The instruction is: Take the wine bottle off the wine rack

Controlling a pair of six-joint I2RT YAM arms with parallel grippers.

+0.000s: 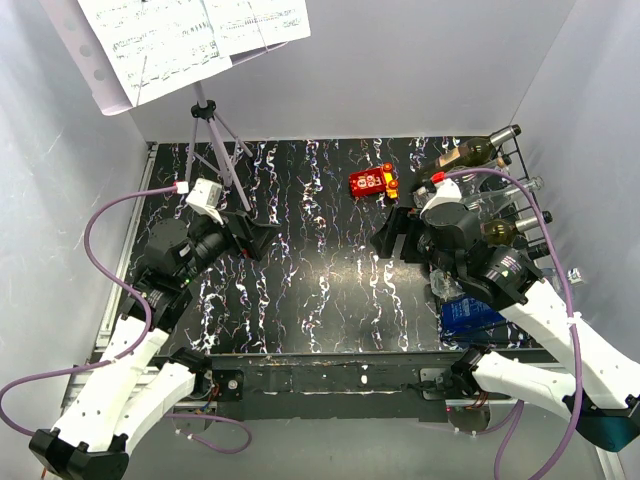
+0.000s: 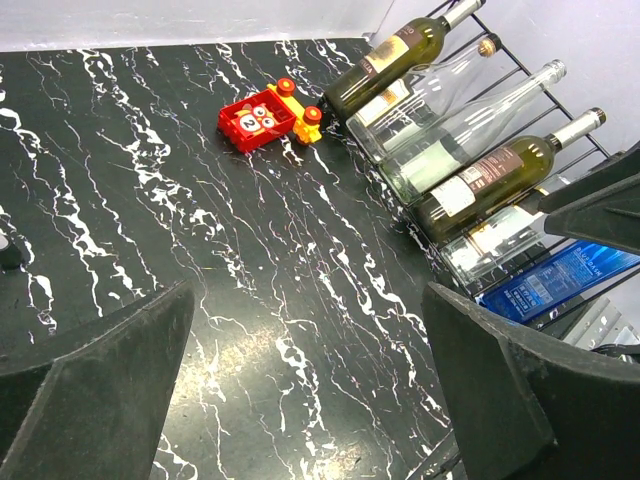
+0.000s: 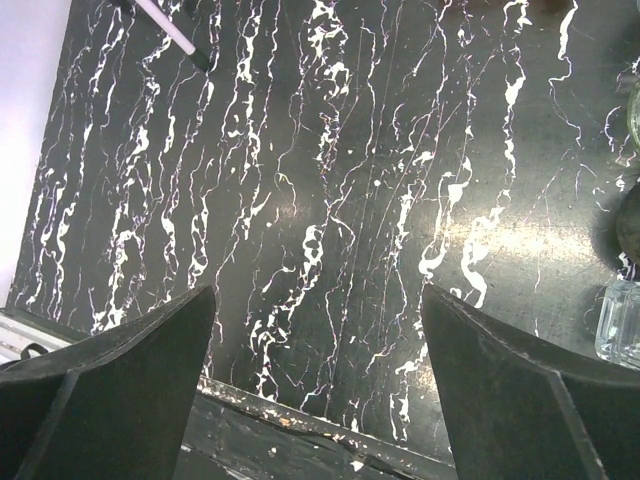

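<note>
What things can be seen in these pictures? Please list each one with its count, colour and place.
table: one, black with white veins, under everything
wine rack: one, black wire, right side of table
wine bottles: five seen, two dark green, three clear, lying on the rack
blue item: one, rack's near end, bottle or box unclear
toy: one, red with orange wheels, far side, beside the rack
music stand: one, pale purple, far left corner
sheet music: white pages, on the stand
cables: purple, along both arms
left gripper: black, open, over the table's left part
right gripper: black, open, beside the rack
</note>
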